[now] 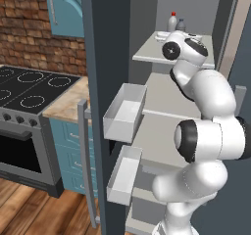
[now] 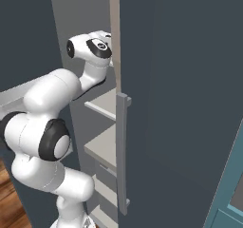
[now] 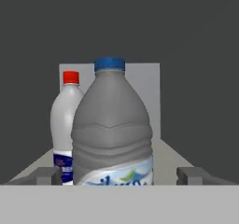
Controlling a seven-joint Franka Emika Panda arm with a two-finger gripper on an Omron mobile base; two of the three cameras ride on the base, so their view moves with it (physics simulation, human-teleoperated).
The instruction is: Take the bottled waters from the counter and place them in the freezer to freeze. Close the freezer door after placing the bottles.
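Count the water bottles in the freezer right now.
2. The grey-blue bottle with the dark blue cap stands upright on the upper freezer shelf, between the open gripper tips. The whitish red-capped bottle stands behind it, to its left.

My own wrist hides the lower part of both bottles on the freezer's upper shelf (image 1: 147, 53). Up close, the grey-blue bottle (image 3: 112, 129) covers part of the whitish bottle (image 3: 65, 120) behind it, and its base is cut off. The freezer door (image 1: 98, 106) runs past the frame.
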